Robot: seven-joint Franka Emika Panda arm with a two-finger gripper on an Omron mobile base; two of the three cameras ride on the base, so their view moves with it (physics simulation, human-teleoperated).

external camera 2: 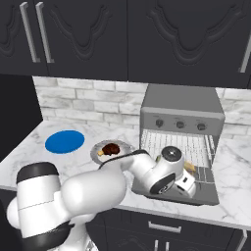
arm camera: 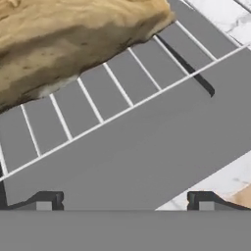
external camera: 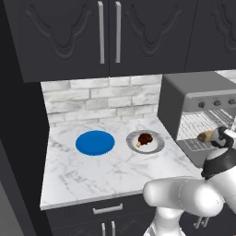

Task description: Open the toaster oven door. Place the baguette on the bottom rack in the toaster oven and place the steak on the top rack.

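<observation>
The toaster oven (external camera 2: 181,105) is being shown on the marble worktop (external camera: 92,173) with the toaster oven door (external camera 2: 203,193) lying folded down and open. The baguette (arm camera: 63,44) is being carried by the wire rack (arm camera: 98,105) inside, free of any grip. The fingers (arm camera: 43,202) are being held spread wide apart, released, just in front of the loaf, above the lowered door. The steak (external camera: 145,139) is being kept on a grey plate (external camera: 156,146) beside a blue plate (external camera: 95,142).
</observation>
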